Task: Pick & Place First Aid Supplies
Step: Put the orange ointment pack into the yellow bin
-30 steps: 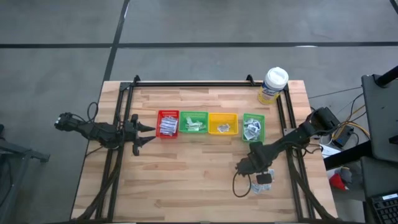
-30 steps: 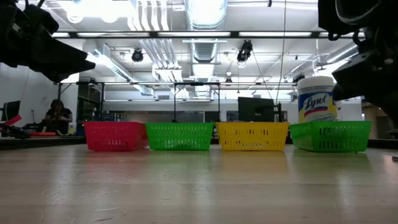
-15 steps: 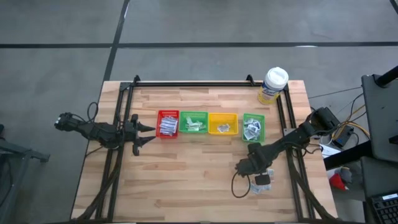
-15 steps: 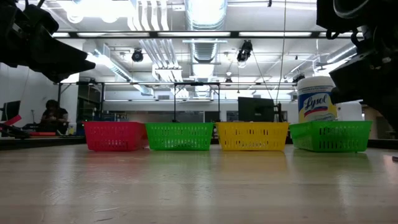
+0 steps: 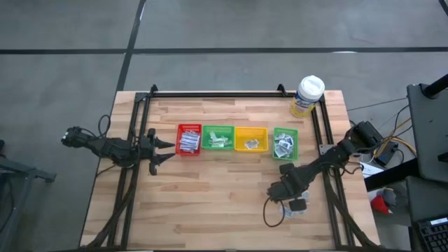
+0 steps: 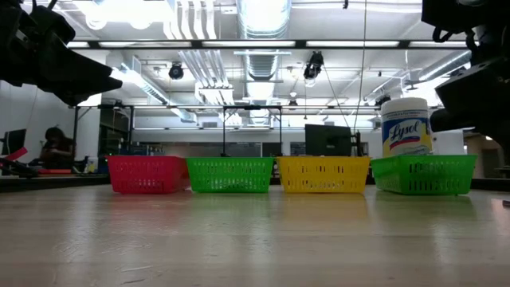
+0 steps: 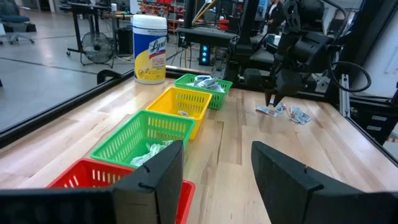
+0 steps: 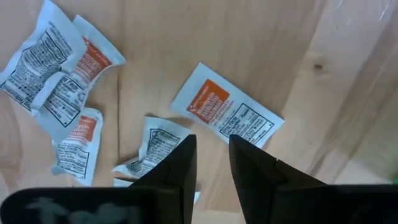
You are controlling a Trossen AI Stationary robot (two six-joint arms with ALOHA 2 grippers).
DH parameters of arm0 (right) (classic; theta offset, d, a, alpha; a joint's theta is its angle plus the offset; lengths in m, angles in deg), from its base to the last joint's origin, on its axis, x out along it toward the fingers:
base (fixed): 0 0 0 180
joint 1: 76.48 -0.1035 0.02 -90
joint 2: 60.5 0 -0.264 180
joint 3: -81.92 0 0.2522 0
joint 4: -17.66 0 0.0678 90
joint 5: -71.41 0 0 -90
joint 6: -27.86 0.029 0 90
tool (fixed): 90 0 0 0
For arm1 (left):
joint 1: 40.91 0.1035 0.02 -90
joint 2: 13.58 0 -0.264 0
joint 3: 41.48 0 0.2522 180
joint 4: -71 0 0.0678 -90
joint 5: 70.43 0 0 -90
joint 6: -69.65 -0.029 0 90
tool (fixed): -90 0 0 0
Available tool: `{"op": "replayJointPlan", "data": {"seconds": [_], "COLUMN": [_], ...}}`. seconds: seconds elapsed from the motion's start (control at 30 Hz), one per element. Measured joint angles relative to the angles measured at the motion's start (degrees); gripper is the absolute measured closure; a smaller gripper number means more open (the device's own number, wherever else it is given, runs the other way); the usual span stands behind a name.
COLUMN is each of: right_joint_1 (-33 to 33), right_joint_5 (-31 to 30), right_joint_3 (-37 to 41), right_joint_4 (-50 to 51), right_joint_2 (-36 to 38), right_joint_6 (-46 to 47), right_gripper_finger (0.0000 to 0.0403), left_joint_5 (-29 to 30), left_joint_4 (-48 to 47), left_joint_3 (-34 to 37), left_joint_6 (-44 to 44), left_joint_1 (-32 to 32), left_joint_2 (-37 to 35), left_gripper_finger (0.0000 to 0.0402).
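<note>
Near the tabletop's (image 5: 210,189) right front, the right end effector (image 8: 211,163) hovers over loose first aid packets (image 8: 227,113), fingers narrowly parted, holding nothing. By the red tray (image 5: 189,139), the left end effector (image 7: 214,163) waits, spread wide.

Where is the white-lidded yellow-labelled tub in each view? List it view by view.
High view: white-lidded yellow-labelled tub at the table's far right corner.
Low view: tub behind the right-hand green plastic tray.
Left wrist view: tub beyond the tray row.
Right wrist view: not in it.
Shared landmark: yellow plastic tray.
</note>
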Motion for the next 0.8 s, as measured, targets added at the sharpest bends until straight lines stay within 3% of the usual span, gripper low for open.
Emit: {"op": "replayJointPlan", "data": {"seconds": [0.63,0.8], "right_joint_1": [-0.44,-0.46], "right_joint_5": [-1.11,-1.96], "right_joint_3": [4.71,4.58], "right_joint_4": [-6.17,-6.28], "right_joint_2": [0.22,0.17], "right_joint_6": [-5.40,-5.38], "right_gripper_finger": [0.0310,0.0326], "left_joint_5": [0.00,0.00], "left_joint_4": [0.00,0.00], "left_joint_3": [0.00,0.00], "left_joint_6": [0.09,0.11], "left_joint_1": [0.02,0.02], "left_joint_2": [0.00,0.01], "left_gripper_finger": [0.0213,0.0213]}}
